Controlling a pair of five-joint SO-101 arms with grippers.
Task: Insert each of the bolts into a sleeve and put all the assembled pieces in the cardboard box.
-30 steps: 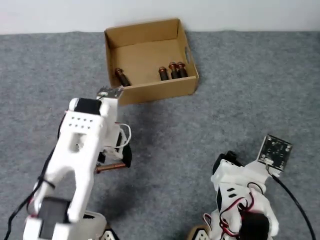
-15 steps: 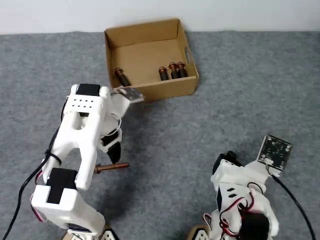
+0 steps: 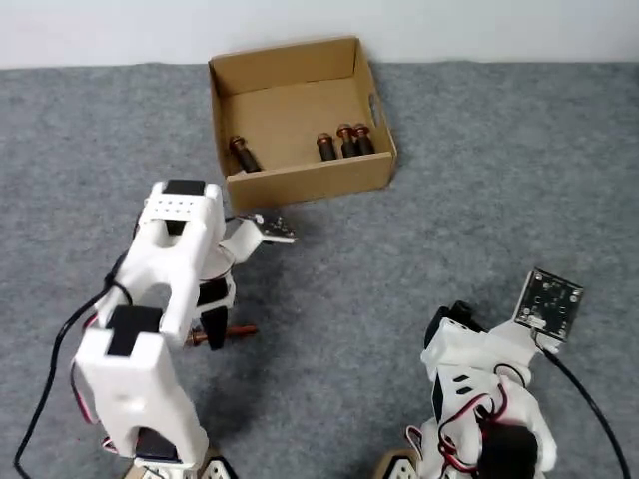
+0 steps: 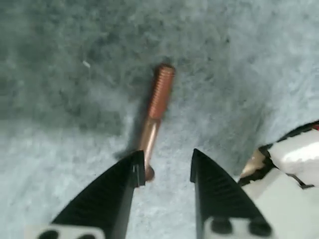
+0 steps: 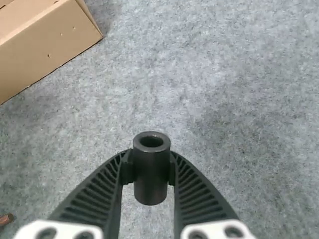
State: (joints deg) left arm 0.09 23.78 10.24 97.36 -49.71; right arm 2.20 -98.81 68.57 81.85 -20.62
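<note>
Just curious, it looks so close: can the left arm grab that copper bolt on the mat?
Probably yes. The left gripper is open right at the near end of the bolt, with nothing lying between them.

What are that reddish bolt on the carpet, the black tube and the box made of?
The bolt looks like copper-coloured metal: it has a smooth sheen and cut threads. The sleeve is matte black, either plastic or coated metal; the look leaves it open. The box is plain brown cardboard, matte with thin folded walls.
</note>
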